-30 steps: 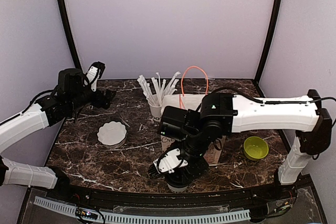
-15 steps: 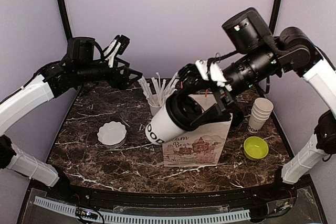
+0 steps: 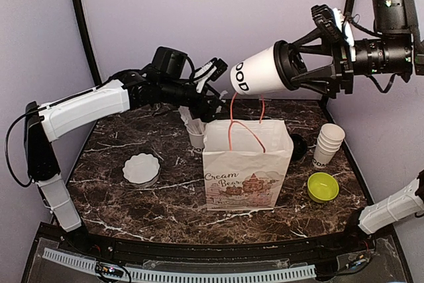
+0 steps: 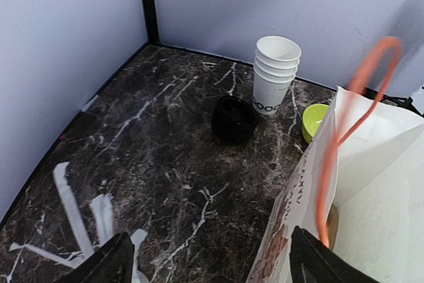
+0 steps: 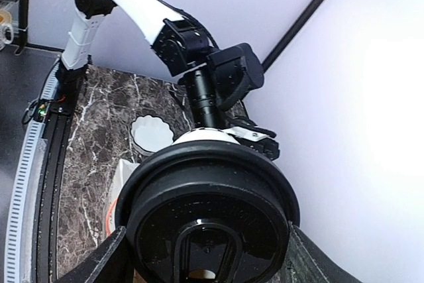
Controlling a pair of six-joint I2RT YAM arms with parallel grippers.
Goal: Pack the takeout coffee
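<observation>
One takeout coffee [image 3: 257,71], a white cup with black lettering and a black lid [image 5: 209,217], hangs on its side high above the white paper bag [image 3: 242,170]. My right gripper [image 3: 289,65] is shut on its lid end, and the lid fills the right wrist view between the fingers. My left gripper [image 3: 213,97] stands open at the bag's rear left rim. In the left wrist view the bag's wall [image 4: 377,183] and orange handle [image 4: 331,164] lie just inside the right finger [image 4: 324,263]. No other lidded cup shows for certain.
A stack of lidless cups [image 3: 328,144] and a green bowl [image 3: 322,186] stand right of the bag. A black round thing [image 4: 234,118] lies behind it. A cup of wrapped straws [image 3: 197,127] stands back left, and a white scalloped dish [image 3: 141,168] sits left.
My right arm has lifted the coffee from the near table edge to high above the bag. My left arm has swung from the back left corner to the bag's rim.
</observation>
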